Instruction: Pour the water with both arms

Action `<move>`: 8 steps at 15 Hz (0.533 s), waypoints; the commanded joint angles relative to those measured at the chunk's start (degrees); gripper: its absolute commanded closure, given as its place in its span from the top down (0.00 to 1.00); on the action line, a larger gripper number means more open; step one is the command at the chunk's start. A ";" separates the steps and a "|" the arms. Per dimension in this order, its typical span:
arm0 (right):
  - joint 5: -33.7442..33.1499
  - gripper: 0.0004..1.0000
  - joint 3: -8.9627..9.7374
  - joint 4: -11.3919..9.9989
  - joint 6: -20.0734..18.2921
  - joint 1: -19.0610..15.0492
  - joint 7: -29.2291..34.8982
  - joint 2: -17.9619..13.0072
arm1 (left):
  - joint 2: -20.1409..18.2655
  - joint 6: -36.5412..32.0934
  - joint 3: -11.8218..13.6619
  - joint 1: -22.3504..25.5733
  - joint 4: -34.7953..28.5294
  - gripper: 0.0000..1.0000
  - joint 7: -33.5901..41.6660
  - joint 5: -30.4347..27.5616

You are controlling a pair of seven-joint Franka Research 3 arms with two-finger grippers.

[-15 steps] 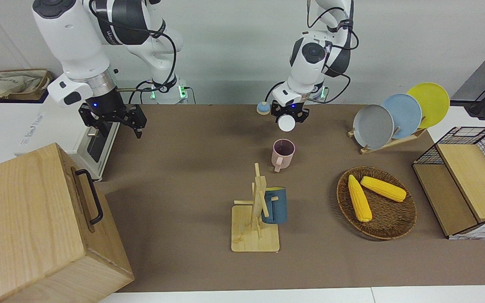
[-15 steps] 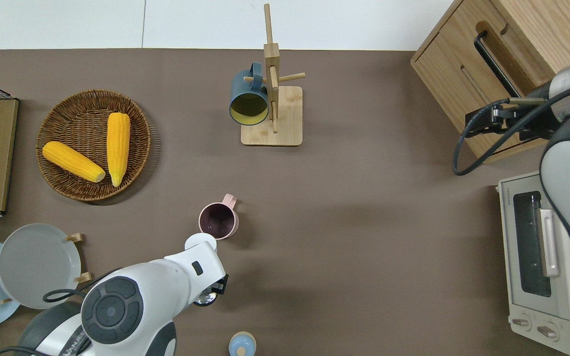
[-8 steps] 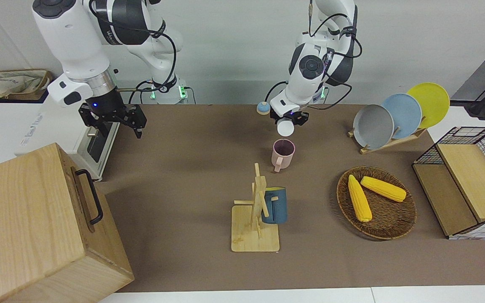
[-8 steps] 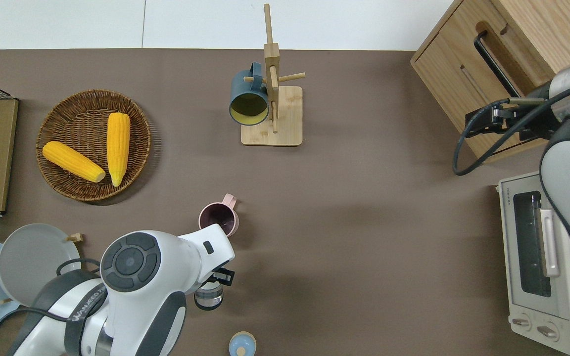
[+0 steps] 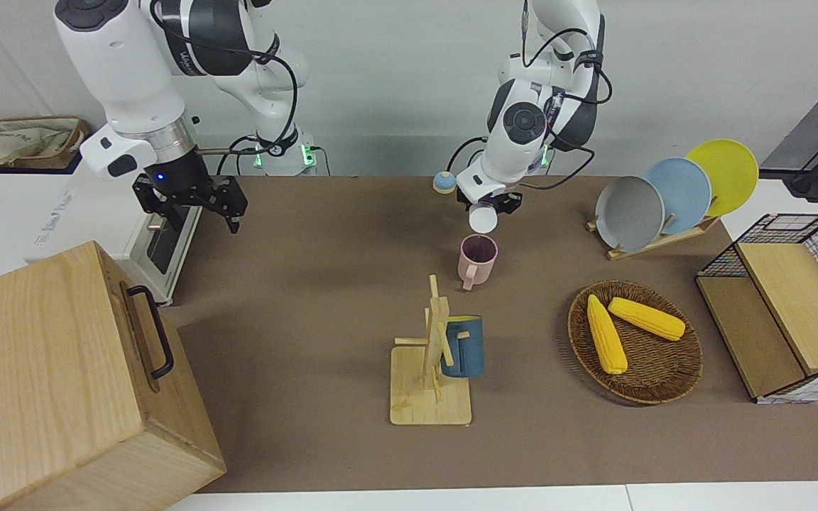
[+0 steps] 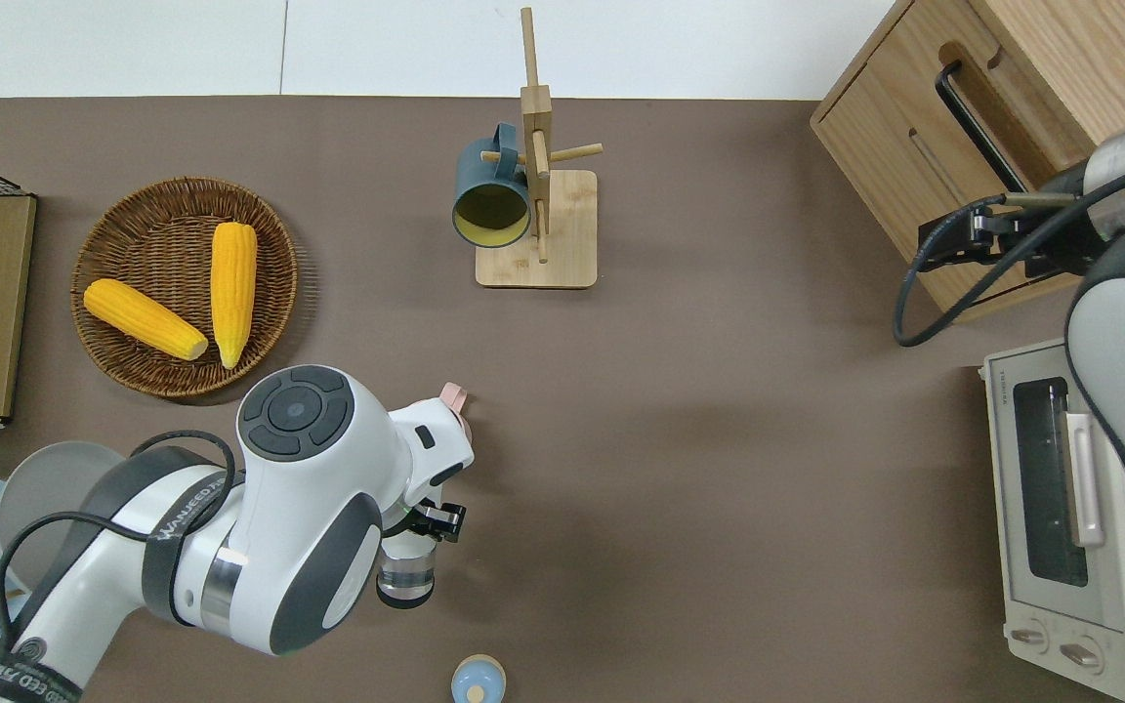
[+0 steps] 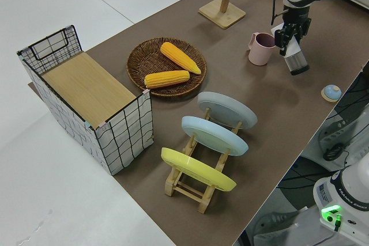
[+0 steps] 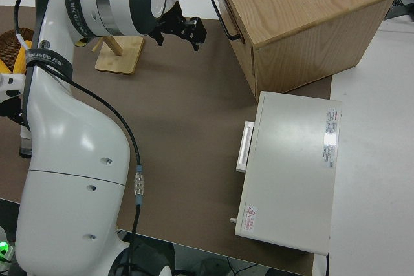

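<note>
My left gripper is shut on a clear bottle with a white end. It holds the bottle tilted, the white end toward the pink mug and just above its rim. In the overhead view my wrist covers the mug, and only its handle shows. The left side view shows the gripper, the bottle and the mug side by side. My right gripper is open and empty, and that arm is parked.
A small blue lid lies nearer to the robots than the mug. Farther out stand a mug tree with a blue mug and a wicker basket with two corn cobs. Also here are a plate rack, a wire crate, a wooden box and a toaster oven.
My left arm has turned its gripper a little, so its wrist now covers the pink mug from above. The bottle has come closer to the mug. The right arm has not moved.
</note>
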 commanded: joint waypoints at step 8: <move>-0.23 1.00 1.01 -1.33 0.15 -1.15 -0.96 -1.21 | -0.37 -5.28 0.15 0.16 3.14 0.00 -1.98 1.11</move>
